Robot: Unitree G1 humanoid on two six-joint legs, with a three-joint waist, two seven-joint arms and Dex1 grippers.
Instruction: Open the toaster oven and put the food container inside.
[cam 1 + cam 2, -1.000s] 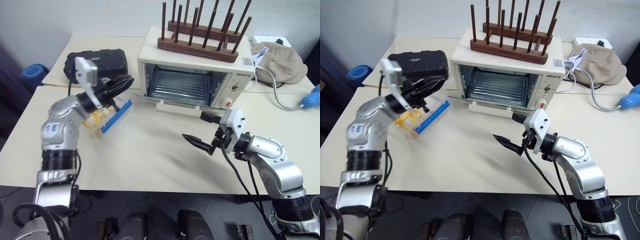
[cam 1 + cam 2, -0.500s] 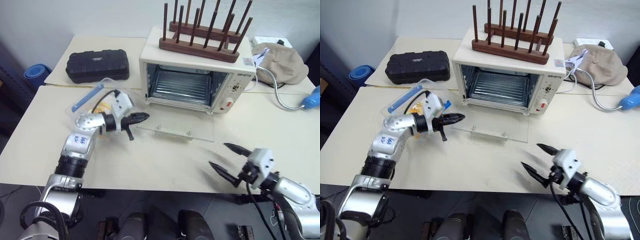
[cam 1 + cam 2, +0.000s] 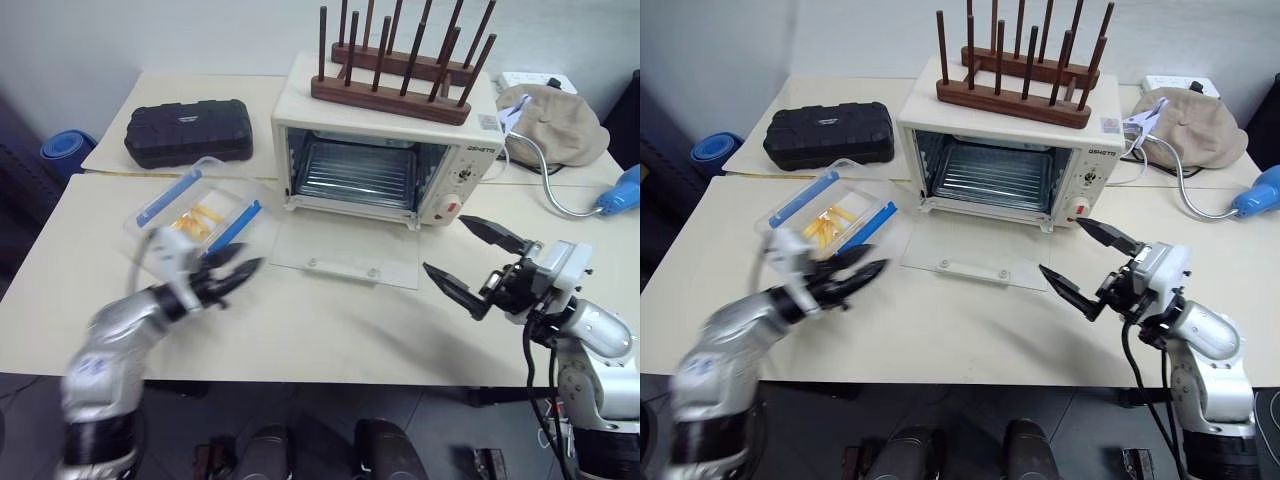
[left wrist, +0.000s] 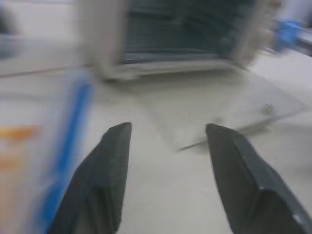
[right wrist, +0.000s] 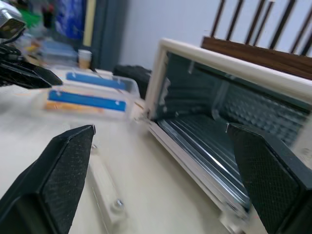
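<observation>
Food container (image 3: 200,212) sits flat on the worktop (image 3: 330,330), just left of the toaster oven (image 3: 385,150), whose glass door (image 3: 345,255) lies folded down in front of it. Nearest, the left tool (image 3: 232,277) hangs beside the box with its fingers parted and empty; the right tool (image 3: 475,260) is spread wide, holding nothing. A good pickup probably means taking the box by its blue-clipped sides, keeping it level, and passing over the door onto the rack.
</observation>
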